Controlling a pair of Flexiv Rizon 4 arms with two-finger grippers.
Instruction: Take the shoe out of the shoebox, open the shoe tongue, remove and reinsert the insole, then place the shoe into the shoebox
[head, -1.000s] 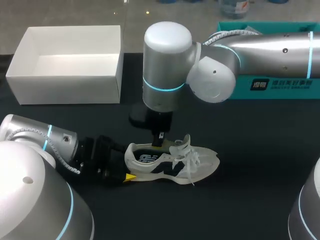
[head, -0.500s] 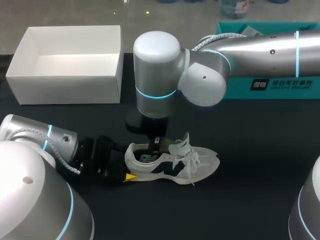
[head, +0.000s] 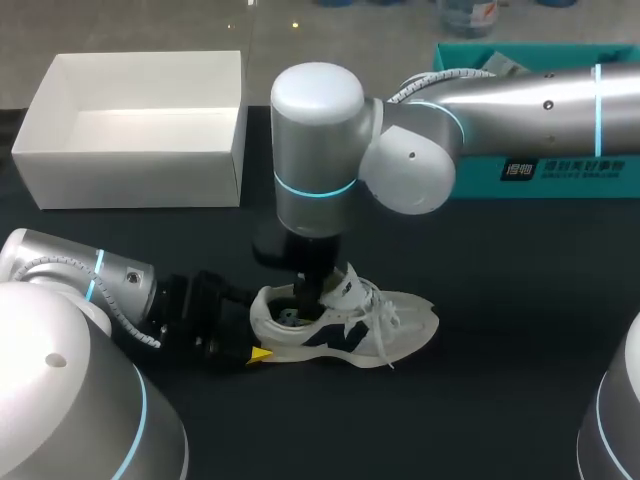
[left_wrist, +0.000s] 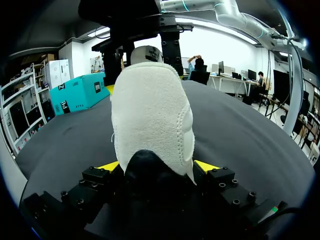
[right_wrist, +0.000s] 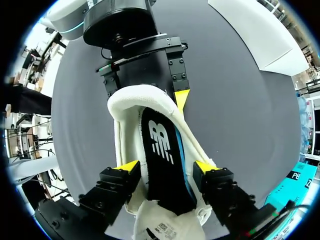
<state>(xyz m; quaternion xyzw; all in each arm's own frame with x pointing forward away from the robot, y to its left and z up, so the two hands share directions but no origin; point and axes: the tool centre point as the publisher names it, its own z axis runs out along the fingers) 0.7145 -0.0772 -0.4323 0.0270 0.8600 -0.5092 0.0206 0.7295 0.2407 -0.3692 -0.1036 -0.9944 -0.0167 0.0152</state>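
Keeping the left pincer (left_wrist: 156, 167) clenched on the heel of the shoe (head: 345, 330), exactly as a second ago, pinning it sole-down on the counter (head: 500, 400), well apart from the white shoebox (head: 130, 180) off to that pincer's side. Swinging the right arm leftward and sinking the right pincer (right_wrist: 166, 167) over the last second, now hanging it released right over the shoe's collar, straddling the black insole (right_wrist: 162, 147) lying inside between the tips. Nudging the tongue (head: 350, 285) back toward the heel in the process. Probably finishing the tongue-opening step and lining up for pinching the insole out; reinserting and boxing yet to come.
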